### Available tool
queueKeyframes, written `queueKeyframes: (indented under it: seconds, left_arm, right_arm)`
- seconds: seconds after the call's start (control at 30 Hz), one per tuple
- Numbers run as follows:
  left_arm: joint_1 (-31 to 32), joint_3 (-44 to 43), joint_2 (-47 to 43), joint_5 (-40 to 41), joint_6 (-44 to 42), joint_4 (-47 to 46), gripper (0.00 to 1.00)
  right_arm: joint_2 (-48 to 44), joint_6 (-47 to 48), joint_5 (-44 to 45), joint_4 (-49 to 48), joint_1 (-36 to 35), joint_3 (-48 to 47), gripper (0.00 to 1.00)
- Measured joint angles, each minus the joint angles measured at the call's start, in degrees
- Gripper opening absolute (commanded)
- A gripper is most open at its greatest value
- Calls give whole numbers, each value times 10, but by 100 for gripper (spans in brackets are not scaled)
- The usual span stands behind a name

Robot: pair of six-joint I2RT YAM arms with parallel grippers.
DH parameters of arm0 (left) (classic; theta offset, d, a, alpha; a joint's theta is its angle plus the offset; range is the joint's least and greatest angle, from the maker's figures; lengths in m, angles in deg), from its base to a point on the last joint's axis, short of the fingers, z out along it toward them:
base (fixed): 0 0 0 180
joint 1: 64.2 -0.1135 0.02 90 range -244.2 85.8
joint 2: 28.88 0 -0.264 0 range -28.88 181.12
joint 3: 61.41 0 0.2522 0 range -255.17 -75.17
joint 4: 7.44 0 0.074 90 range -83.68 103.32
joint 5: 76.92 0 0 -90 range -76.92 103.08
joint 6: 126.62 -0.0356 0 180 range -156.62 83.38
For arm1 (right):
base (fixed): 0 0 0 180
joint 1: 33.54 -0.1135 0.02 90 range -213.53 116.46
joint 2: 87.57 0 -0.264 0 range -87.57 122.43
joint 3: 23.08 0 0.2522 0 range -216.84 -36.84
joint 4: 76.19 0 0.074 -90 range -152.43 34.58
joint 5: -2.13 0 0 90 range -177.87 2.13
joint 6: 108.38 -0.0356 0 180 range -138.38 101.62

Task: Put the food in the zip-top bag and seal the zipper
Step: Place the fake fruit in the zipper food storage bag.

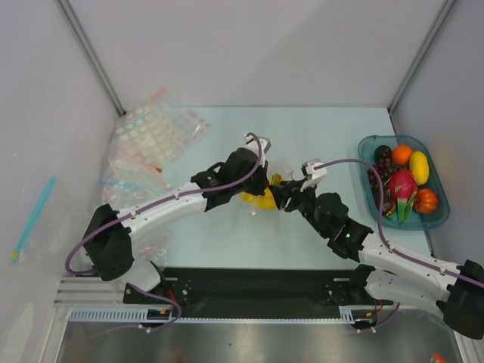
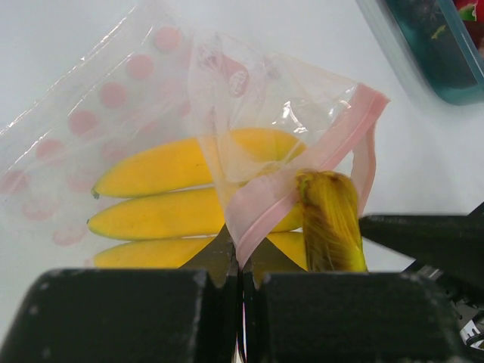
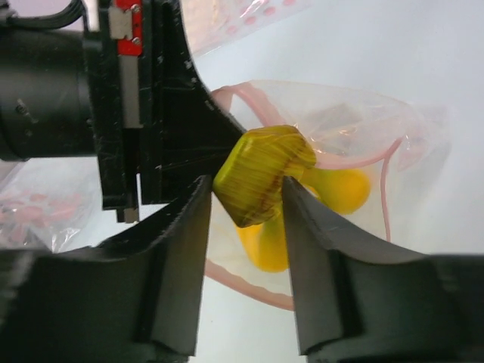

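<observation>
The left claw [image 2: 242, 255] pinches the zipper [image 2: 321, 151] to hold the bag [image 2: 144, 98] open; the right claw [image 3: 246, 189] closes in on the banana [image 2: 166, 215] stem to feed it inside.

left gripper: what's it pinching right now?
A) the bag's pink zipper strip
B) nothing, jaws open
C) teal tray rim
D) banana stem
A: in the left wrist view the left gripper is shut on the pink zipper strip of the zip-top bag, with the banana bunch lying just beyond it.
</observation>
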Motion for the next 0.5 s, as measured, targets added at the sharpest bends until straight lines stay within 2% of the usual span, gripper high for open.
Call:
queueKeyframes:
  seconds: [0.2, 0.3, 0.33, 0.4, 0.5]
  left_arm:
    - [-1, 0, 0, 0, 0, 0, 0]
    - [-3, 0, 0, 1, 0, 0, 0]
    - [-4, 0, 0, 1, 0, 0, 0]
    - [-5, 0, 0, 4, 0, 0, 0]
    - [-7, 0, 0, 9, 0, 0, 0]
  right_arm:
    - [0, 21, -46, -2, -2, 0, 31]
    - [0, 31, -65, -2, -5, 0, 29]
    - [0, 34, -70, -2, -6, 0, 30]
    - [0, 37, -75, -2, -9, 0, 41]
    - [0, 39, -69, -2, -11, 0, 42]
